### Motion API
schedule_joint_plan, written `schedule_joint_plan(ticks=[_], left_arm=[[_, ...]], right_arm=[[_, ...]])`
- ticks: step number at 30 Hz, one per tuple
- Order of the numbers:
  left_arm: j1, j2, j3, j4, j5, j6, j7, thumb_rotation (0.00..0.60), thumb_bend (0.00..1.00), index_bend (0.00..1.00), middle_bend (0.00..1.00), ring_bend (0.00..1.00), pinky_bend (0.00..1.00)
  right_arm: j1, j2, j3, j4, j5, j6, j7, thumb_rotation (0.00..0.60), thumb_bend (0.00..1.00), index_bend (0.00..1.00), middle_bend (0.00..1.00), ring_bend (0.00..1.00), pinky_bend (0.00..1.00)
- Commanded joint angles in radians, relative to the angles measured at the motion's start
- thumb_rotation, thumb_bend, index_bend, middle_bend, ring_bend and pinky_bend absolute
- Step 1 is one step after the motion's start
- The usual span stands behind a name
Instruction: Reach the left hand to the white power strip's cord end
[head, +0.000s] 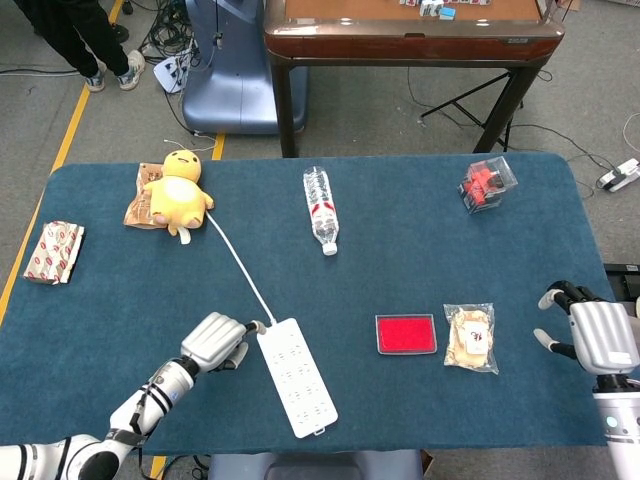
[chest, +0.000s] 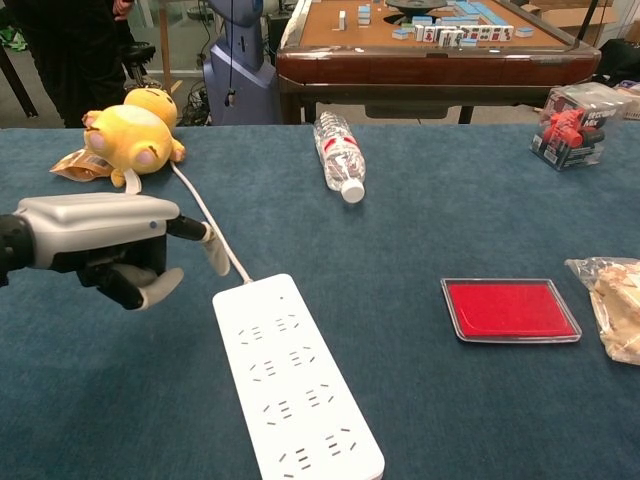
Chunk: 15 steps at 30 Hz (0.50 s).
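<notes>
One blue-clothed table (head: 420, 260), a wooden table (head: 410, 35) behind, grey floor.

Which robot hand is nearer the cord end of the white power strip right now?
Left. The left robot hand sits just beside the white power strip at its cord end; the right robot hand is far across the table's right edge.

Silver-shelled left hand (chest: 105, 245) w/ black, grey-tipped fingers
</notes>
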<state>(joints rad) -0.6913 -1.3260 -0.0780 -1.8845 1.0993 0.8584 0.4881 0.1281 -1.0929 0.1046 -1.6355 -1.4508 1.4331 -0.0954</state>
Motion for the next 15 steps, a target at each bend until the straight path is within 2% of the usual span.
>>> schedule_joint_plan(ticks=[1,15], left_arm=[[-0.013,-0.011,0.004,0.001,-0.012,-0.001,0.009,0.6,0.65,0.33,1.0,1.0,1.0],[-0.076,-0.069,0.035,0.026,-0.08,-0.009,0.054,0.6,0.65,0.32,1.0,1.0,1.0]], right_arm=[[0.002,-0.004,-0.002,0.004,-0.001,-0.003,0.003,0.6,0.1,0.48,0.37,0.38,0.6],[0.004,-0.01,-0.006,0.018,0.002,-0.008,0.014,0.6,0.1,0.48,0.37,0.38,0.6]])
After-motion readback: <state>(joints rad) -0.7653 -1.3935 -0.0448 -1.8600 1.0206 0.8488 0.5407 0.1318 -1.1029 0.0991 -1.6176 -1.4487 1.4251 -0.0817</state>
